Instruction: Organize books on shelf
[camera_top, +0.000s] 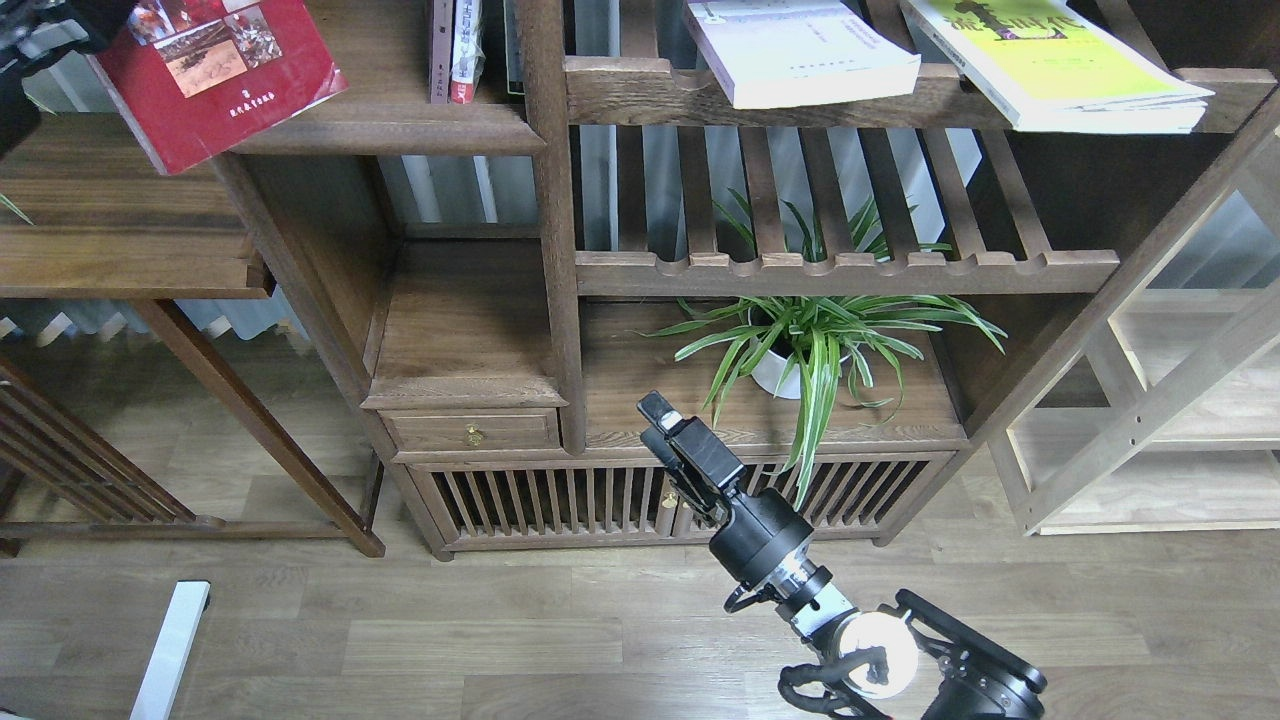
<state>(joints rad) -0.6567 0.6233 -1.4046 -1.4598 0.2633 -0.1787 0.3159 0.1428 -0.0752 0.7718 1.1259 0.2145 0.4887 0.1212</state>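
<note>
Walnut bookcase fills the view. At eleven o'clock the red book (215, 75) hangs tilted over the shelf (400, 125), pinched by the left gripper (60, 25), mostly out of view. Right gripper (665, 440), six o'clock, empty, whether open or closed unclear. Risk: the book's corner catching the lip.

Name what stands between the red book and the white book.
In the head view, between the red book and white book: thin upright volumes and a wooden post.
</note>
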